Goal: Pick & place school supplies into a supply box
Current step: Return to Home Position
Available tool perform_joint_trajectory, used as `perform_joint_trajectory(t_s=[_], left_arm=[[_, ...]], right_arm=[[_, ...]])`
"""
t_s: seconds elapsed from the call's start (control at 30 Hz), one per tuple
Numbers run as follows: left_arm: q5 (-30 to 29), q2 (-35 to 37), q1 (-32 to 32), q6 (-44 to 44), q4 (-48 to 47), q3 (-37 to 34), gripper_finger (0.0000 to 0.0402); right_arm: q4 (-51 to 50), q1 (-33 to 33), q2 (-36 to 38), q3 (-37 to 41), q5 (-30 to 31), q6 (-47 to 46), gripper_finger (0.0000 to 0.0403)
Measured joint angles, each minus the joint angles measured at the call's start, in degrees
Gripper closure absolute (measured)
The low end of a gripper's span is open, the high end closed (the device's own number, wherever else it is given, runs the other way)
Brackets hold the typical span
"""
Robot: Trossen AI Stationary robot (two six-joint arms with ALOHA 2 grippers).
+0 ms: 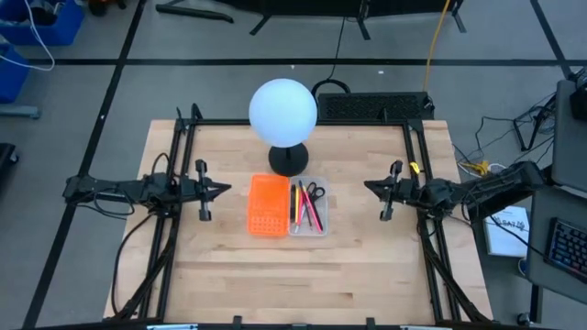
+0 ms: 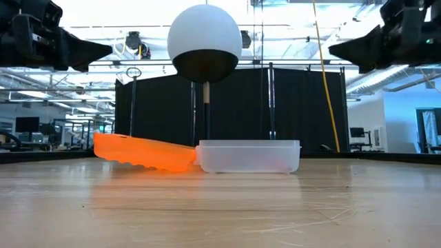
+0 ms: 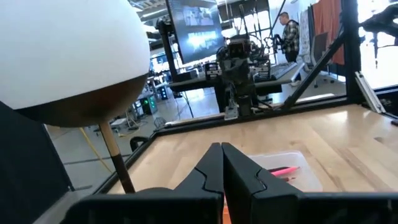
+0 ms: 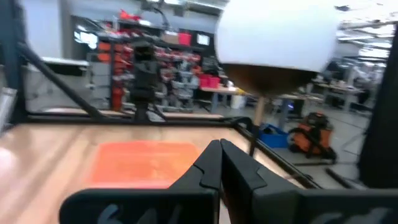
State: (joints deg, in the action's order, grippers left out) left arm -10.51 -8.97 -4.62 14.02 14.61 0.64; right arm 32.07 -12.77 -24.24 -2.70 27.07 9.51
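Note:
The clear tray half of the supply box [image 1: 309, 208] lies on the table centre, joined to its orange perforated half [image 1: 267, 207] on its left. Inside the clear tray lie small black-handled scissors [image 1: 315, 192] and several thin pens, pink, yellow and dark [image 1: 305, 209]. In the low view the clear tray [image 2: 249, 156] sits flat and the orange half [image 2: 145, 153] slopes up from it. My left gripper [image 1: 227, 190] hovers shut, left of the orange half. My right gripper [image 1: 367, 186] hovers shut, right of the clear tray. Both are raised above the table.
A white globe lamp [image 1: 283, 112] on a dark round base [image 1: 288, 159] stands just behind the box. Dark frame rails [image 1: 180, 137] run along the table's left and right sides. Bare wood [image 1: 303, 275] lies near the table's near edge.

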Motion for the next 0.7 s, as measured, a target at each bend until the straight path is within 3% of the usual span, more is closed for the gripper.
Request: perform_joint_trajectory(t_s=[0.13, 0.3, 0.43, 0.7], left_arm=[[0.78, -0.02, 0.00, -1.82, -1.70, 0.00, 0.0393], [5.21, -0.01, 0.00, -4.13, -4.93, 0.00, 0.0397], [5.13, -0.02, 0.00, -3.58, -8.95, 0.00, 0.0398], [10.18, -0.02, 0.00, 0.48, -8.40, 0.00, 0.0398]], right_arm=[[-3.55, 3.91, 0.02, 0.07, -0.43, -0.21, 0.0403], [-9.86, 6.02, 0.87, 0.09, -9.51, -5.84, 0.0403], [-13.67, 5.52, 0.84, 0.17, -12.31, -10.16, 0.0403], [-5.79, 3.91, 0.84, 1.84, -17.49, -4.55, 0.0403]])
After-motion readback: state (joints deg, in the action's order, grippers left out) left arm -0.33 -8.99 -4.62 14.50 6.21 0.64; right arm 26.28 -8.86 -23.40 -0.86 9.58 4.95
